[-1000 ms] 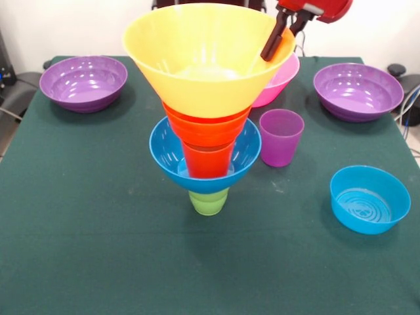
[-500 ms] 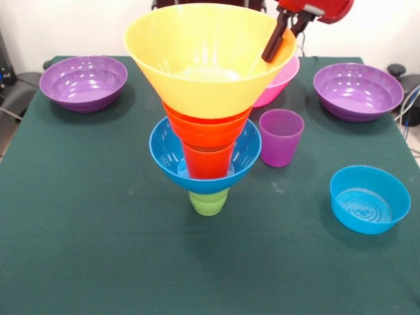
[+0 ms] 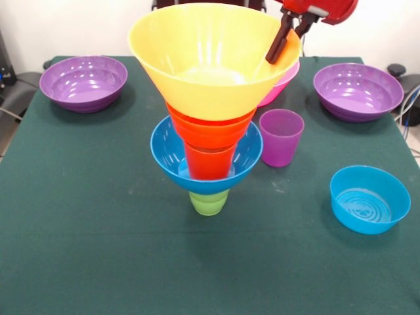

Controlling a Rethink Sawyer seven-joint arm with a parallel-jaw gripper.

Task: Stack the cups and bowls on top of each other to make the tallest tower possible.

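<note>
Front view: the tower [image 3: 211, 131] stands mid-desk [image 3: 85, 230]: green cup [image 3: 209, 201], medium blue bowl [image 3: 169, 152], orange cup [image 3: 209, 162], small orange bowl [image 3: 210, 130], with the large yellow bowl [image 3: 197, 59] on top. The claw [image 3: 283, 41] pinches the yellow bowl's rim. The purple cup [image 3: 281, 136] and small blue bowl [image 3: 369, 198] sit empty.

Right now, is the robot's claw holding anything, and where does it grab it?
The gripper is at the rim of the big yellow bowl on top of the tower, one finger inside. Whether it actually pinches the rim cannot be told.
</note>
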